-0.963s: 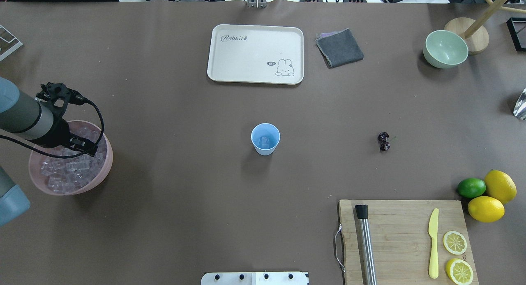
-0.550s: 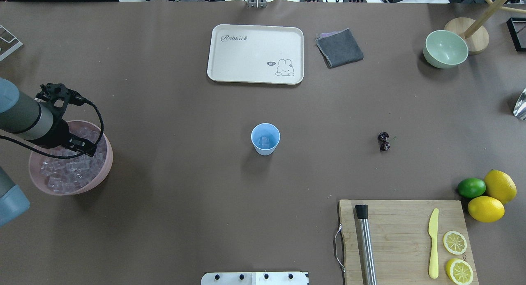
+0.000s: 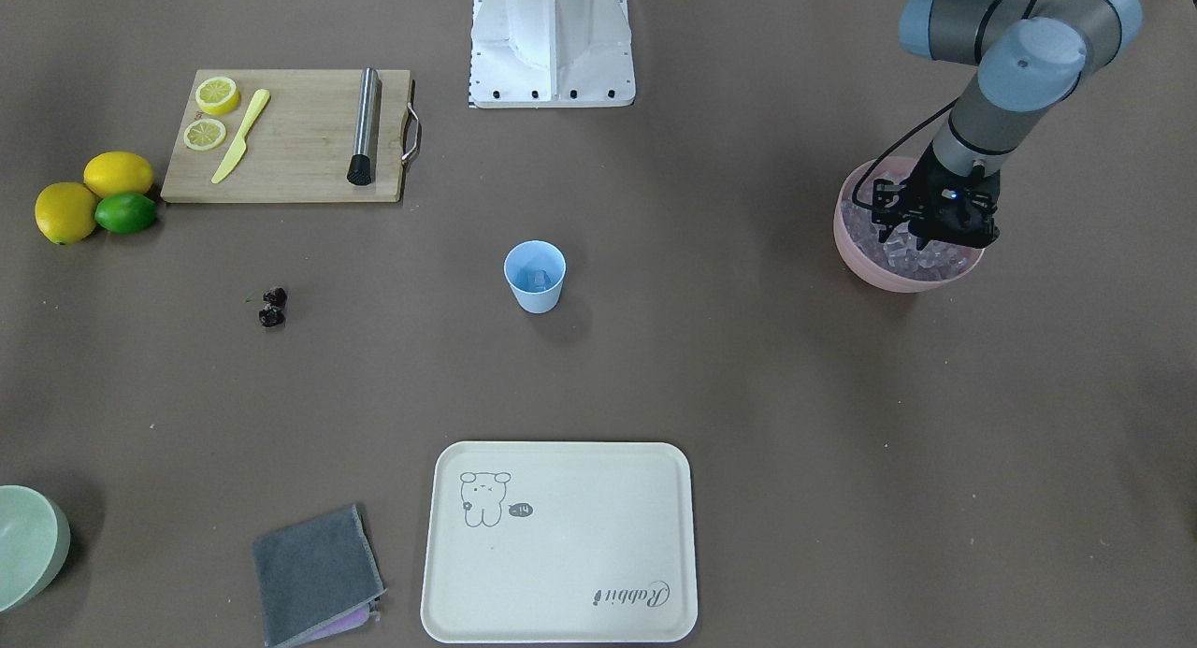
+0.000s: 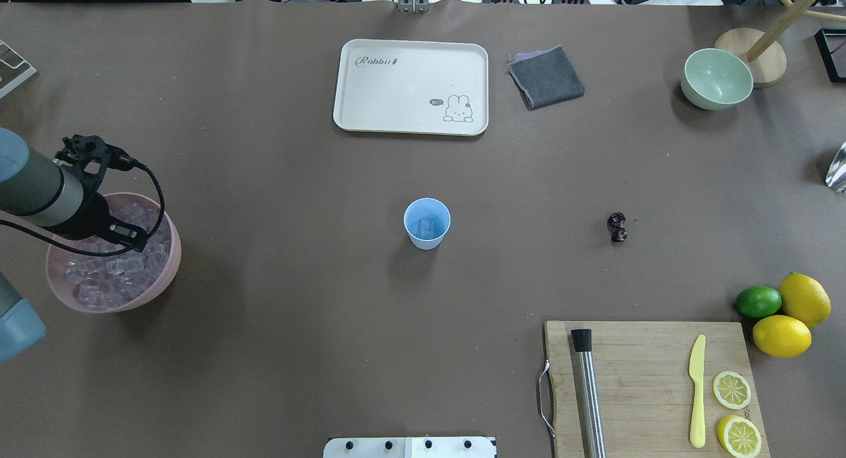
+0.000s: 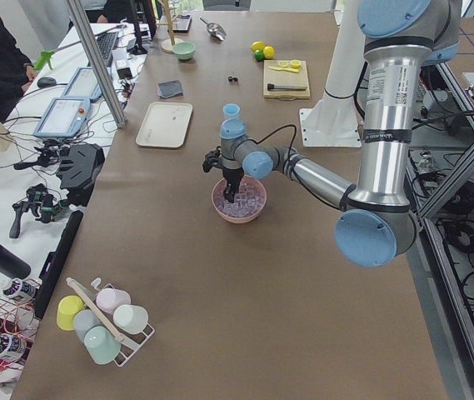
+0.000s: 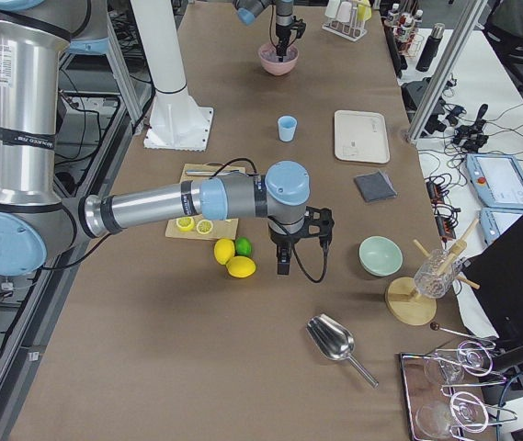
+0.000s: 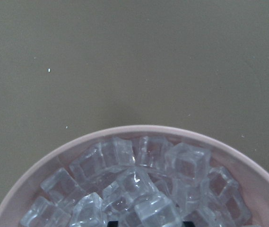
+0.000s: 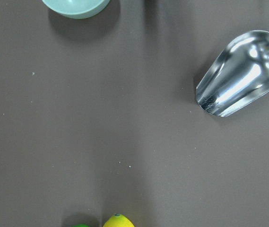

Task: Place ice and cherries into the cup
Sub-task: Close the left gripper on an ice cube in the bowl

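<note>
Overhead exterior: ice (image 4: pixel 99 283) directly beneath left gripper (image 4: pixel 129 236).

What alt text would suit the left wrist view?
A pink bowl heaped with clear ice cubes fills the lower half, seen from above. Bare brown table fills the rest.

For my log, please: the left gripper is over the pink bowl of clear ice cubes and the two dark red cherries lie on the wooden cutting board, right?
No: the overhead view shows the dark red cherries on the brown tabletop, not the wooden cutting board. The left gripper is over the pink bowl of ice.
</note>
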You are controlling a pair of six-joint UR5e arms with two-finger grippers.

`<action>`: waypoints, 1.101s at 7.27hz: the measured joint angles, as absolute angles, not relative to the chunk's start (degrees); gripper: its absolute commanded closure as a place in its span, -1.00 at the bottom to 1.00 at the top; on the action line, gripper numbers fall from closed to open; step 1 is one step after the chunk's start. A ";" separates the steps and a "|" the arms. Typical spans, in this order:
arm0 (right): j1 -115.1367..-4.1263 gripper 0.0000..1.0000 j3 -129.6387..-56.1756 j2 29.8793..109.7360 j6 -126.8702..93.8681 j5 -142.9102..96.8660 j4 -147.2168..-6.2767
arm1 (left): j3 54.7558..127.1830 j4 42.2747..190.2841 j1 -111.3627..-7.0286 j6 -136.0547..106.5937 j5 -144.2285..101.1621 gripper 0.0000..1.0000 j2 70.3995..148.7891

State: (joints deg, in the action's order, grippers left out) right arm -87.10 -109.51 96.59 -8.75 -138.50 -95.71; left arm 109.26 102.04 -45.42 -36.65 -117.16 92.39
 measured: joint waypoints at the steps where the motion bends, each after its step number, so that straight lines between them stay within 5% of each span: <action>1: -87.10 -1.00 -109.56 96.59 -8.75 -138.48 -95.71 | 109.30 102.04 -45.38 -36.65 -117.18 0.12 92.38; 5: -87.10 -1.00 -109.58 96.59 -8.75 -138.51 -95.71 | 109.66 102.04 -45.37 -36.65 -117.92 0.65 92.31; 6: -87.10 -1.00 -109.58 96.59 -8.74 -138.52 -95.71 | 109.84 102.02 -45.39 -36.65 -118.00 0.38 92.30; 7: -87.10 -1.00 -109.58 96.59 -8.76 -138.52 -95.71 | 109.98 101.98 -45.41 -36.65 -118.02 -0.22 92.29; 8: -87.10 -1.00 -109.58 96.59 -8.78 -138.50 -95.71 | 110.00 101.96 -45.42 -36.63 -118.03 -0.32 92.29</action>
